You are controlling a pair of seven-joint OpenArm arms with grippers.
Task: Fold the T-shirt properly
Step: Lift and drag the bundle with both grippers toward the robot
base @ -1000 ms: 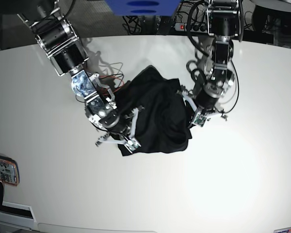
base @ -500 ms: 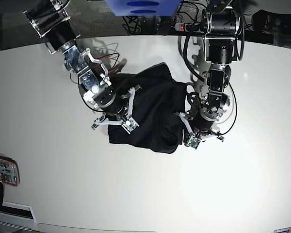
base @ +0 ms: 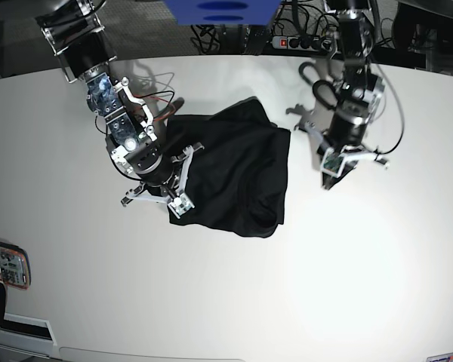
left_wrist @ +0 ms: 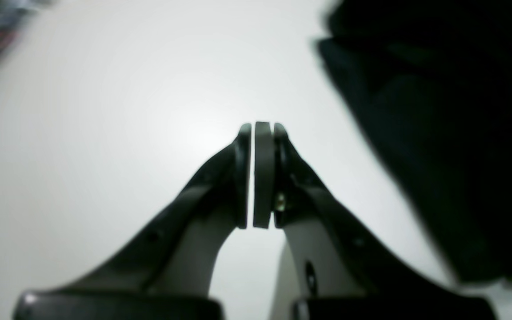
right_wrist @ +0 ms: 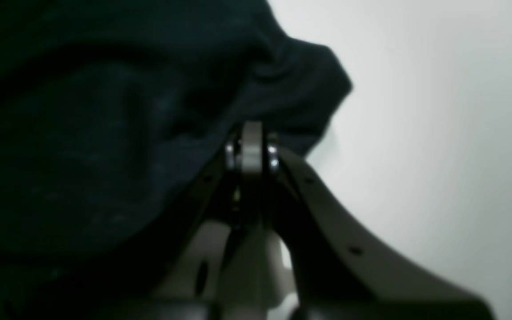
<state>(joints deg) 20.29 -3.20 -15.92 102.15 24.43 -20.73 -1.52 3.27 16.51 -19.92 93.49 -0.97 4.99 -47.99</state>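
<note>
The black T-shirt [base: 234, 170] lies bunched and partly doubled over in the middle of the white table [base: 377, 271]. My right gripper [base: 177, 205] hovers over its lower left corner. In the right wrist view that gripper [right_wrist: 251, 133] is shut, its tips above the edge of the T-shirt [right_wrist: 105, 133], with no cloth visible between the pads. My left gripper [base: 328, 179] hangs over bare table to the right of the shirt, apart from it. It is shut on nothing in the left wrist view [left_wrist: 258, 129], where the T-shirt [left_wrist: 451, 133] fills the right side.
A device in an orange case [base: 4, 264] lies at the table's left edge. Red and dark cables [base: 166, 113] trail beside the right arm. A power strip [base: 294, 41] and cords sit behind the table's far edge, under a blue object [base: 219, 9].
The left gripper has left the shirt's right edge and moved up and to the right. The right gripper drew the shirt's lower left corner leftward, and the cloth now lies flatter.
</note>
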